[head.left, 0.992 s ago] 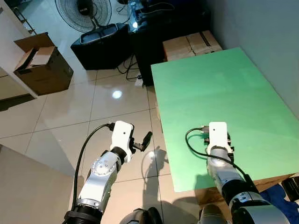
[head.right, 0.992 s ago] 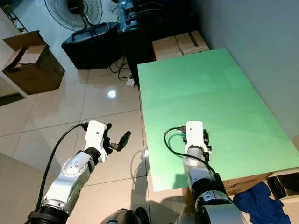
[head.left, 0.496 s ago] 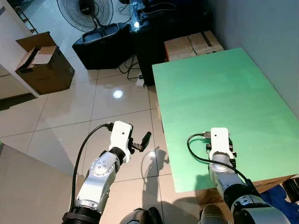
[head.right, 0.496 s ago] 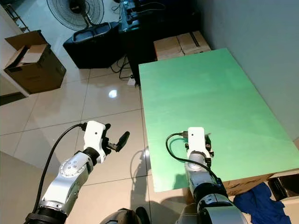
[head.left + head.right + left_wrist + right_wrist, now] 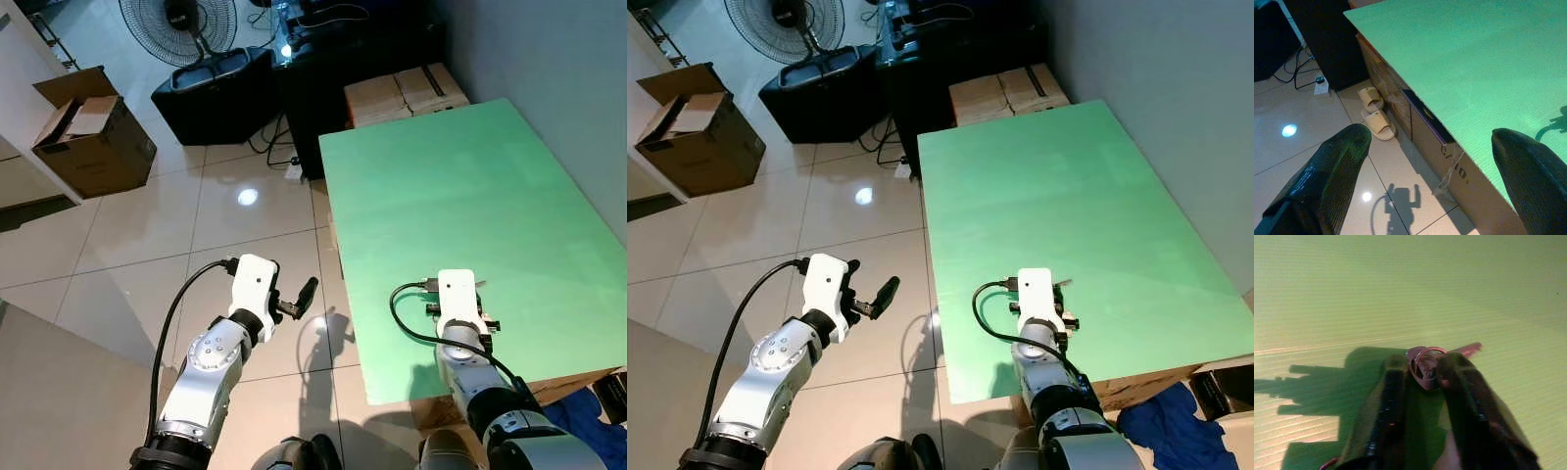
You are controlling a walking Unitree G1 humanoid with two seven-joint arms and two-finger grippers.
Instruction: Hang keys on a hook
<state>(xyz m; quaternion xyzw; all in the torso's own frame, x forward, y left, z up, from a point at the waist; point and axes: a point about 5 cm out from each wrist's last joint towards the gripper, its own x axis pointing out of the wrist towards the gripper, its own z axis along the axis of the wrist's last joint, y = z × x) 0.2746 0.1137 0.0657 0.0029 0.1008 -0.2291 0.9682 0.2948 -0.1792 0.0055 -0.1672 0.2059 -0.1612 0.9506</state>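
Right tool [image 5: 1422, 382] low over green corrugated-topped desk [image 5: 470, 196], near its front edge, fingers parted around small metal keys on round ring [image 5: 1426, 363]; one key blade stuck out sideways past fingertips, ring on desk surface. Left tool [image 5: 299, 299] held out over glossy tiled floor [image 5: 127, 264] beside desk, fingers spread apart, nothing between them. Pale slippers [image 5: 1374, 115] on floor by desk side.
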